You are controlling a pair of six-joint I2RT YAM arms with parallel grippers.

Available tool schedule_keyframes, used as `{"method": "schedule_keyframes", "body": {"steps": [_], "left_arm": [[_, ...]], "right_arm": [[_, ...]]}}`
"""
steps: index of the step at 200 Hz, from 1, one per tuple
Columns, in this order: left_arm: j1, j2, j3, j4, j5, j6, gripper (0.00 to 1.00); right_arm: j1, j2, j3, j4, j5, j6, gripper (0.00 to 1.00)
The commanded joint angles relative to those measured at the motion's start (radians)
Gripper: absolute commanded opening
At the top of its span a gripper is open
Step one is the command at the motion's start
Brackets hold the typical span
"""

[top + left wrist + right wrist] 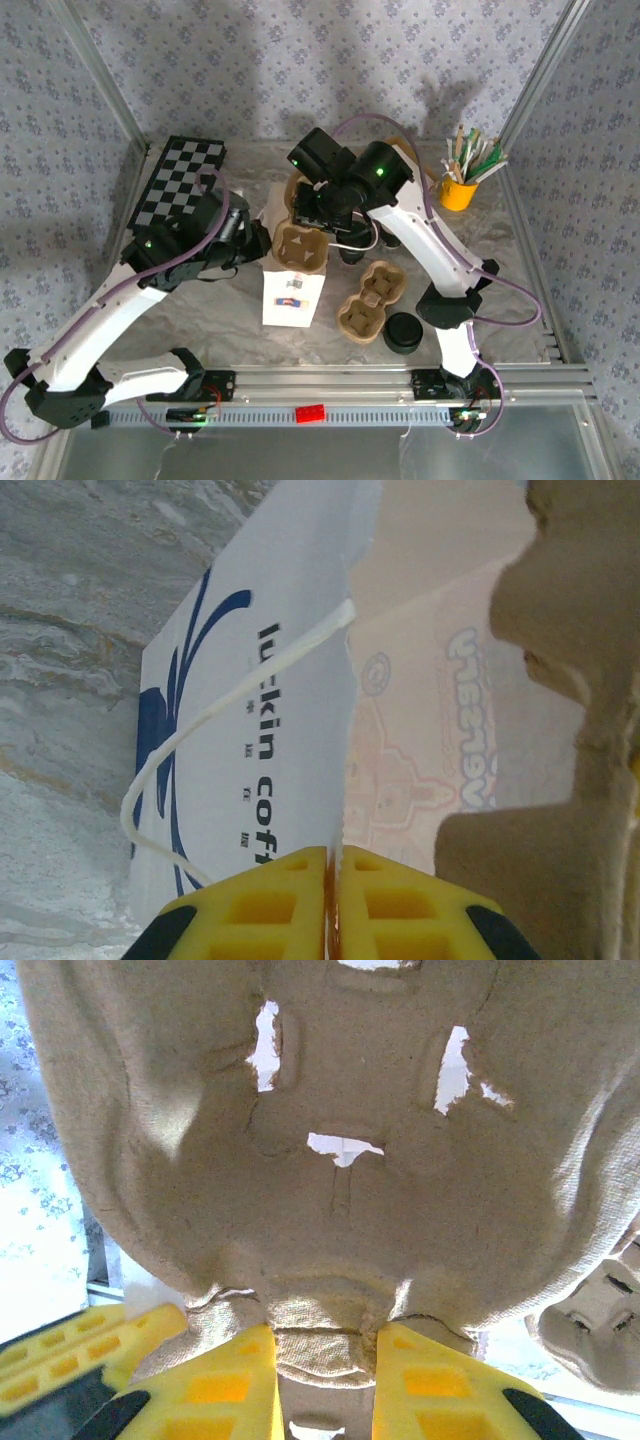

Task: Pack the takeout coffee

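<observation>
A white paper bag with blue print stands mid-table, its mouth facing up. My left gripper is shut on the bag's rim; in the left wrist view the yellow fingertips pinch the paper edge of the bag beside its string handle. A brown pulp cup carrier sits at the bag's mouth. My right gripper is shut on it; the fingers clamp the narrow bridge between the carrier's two cup wells. Black coffee cups stand just right of the bag.
A second pulp carrier lies right of the bag, with a black cup beside it. A yellow cup of stirrers stands back right. A checkerboard lies back left. Metal frame posts border the table.
</observation>
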Motion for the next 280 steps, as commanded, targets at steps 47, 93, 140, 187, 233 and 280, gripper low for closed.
{"method": "schedule_keyframes", "body": {"steps": [47,93,140,187,233,280], "left_arm": [[0.017,-0.012,0.027,0.028,0.120,0.035,0.02],[0.018,0.009,0.068,0.006,0.106,0.039,0.00],[0.018,0.002,0.047,0.013,0.084,0.036,0.00],[0.017,0.001,0.037,0.024,0.077,0.036,0.00],[0.018,-0.005,0.023,0.027,0.078,0.027,0.00],[0.014,-0.010,0.021,0.029,0.070,0.025,0.00]], "right_arm": [[-0.027,0.019,0.035,0.023,0.026,-0.026,0.22],[-0.026,0.030,0.036,0.052,0.013,-0.036,0.22],[-0.014,0.007,-0.020,-0.008,0.064,-0.063,0.23],[0.003,0.009,-0.038,0.002,0.051,-0.068,0.28],[0.006,0.003,-0.019,-0.007,0.054,-0.066,0.39],[0.013,0.015,0.004,-0.004,0.048,-0.084,0.45]]}}
